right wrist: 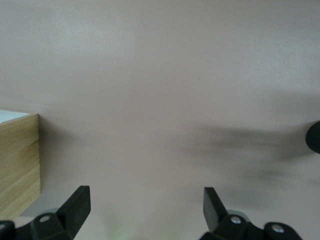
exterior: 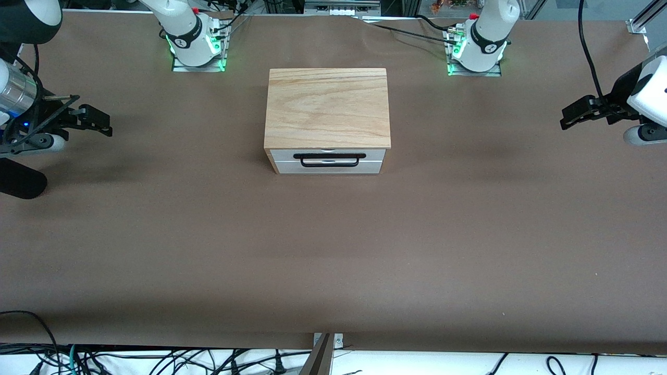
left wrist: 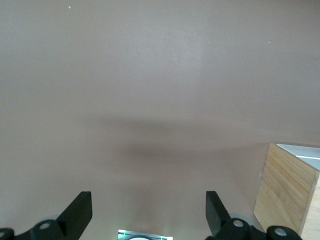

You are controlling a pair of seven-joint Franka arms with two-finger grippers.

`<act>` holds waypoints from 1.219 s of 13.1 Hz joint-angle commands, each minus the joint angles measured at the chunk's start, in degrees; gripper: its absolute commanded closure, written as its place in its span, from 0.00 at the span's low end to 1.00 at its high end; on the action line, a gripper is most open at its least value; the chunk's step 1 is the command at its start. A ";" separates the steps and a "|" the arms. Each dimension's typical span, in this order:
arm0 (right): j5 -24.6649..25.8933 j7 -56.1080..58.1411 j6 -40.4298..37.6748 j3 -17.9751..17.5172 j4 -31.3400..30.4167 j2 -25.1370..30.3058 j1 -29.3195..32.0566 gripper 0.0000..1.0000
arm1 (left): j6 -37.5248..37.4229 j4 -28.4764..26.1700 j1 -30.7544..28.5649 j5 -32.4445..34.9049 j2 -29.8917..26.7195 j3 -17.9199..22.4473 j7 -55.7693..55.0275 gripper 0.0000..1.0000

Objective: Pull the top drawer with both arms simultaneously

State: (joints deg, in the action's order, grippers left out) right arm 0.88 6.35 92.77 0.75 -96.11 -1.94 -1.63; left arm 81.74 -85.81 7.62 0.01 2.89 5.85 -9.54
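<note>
Brown paper covers the table [exterior: 333,250], and the wooden box [exterior: 327,107] stands at its middle, between the two bases. The top drawer [exterior: 329,154] sits fully closed, its white front facing the front camera, with the black wire handle [exterior: 329,159] running across it. The left gripper [exterior: 583,112] hangs over bare table toward the left arm's end, jaws spread wide and empty; its wrist view shows both fingers [left wrist: 80,212] apart with only a corner of the box in sight. The right gripper [exterior: 94,119] hangs over the right arm's end in the same condition, released, fingers [right wrist: 77,205] apart. Both are well apart from the handle. In judgement, the approach has not begun. Each gripper should take the handle near its own end, close squarely, and pull together, straight toward the front camera, lest the drawer skew or the box slide.
</note>
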 commanded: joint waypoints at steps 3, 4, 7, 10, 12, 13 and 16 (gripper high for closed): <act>-0.53 -0.64 -0.93 -0.31 1.36 -0.43 0.04 0.00 | 0.09 -0.50 -0.76 -0.88 -0.78 -0.49 -0.13 0.00; -0.62 -0.64 -0.93 -0.31 1.36 -0.43 0.04 0.00 | 0.18 -0.50 -0.67 -0.80 -0.69 -0.49 -0.13 0.00; -0.53 -0.64 -0.93 -0.31 1.45 -0.43 0.04 0.00 | 0.35 -0.33 -0.67 -0.80 -0.60 -0.49 -0.57 0.00; -0.62 -0.64 -0.93 -0.31 1.36 -0.43 0.04 0.00 | 0.35 -0.24 -0.50 -0.62 -0.25 -0.49 -0.57 0.00; -0.62 -0.64 -0.93 -0.31 1.45 -0.43 0.04 0.00 | 0.35 -0.24 -0.50 -0.71 0.19 -0.49 -0.48 0.00; -0.70 -0.64 -0.93 -0.31 1.45 -0.43 0.04 0.00 | 0.53 -0.24 -0.50 -0.80 0.45 -0.49 -0.40 0.00; -0.71 -0.64 -0.93 -0.31 1.45 -0.52 0.04 0.00 | 3.94 -0.33 -0.41 -0.80 1.50 -0.49 -0.04 0.00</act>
State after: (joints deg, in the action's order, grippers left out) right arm 0.86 6.35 92.77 0.69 -96.09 -1.94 -1.65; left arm 83.43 -85.84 7.61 0.00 3.92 5.82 -9.73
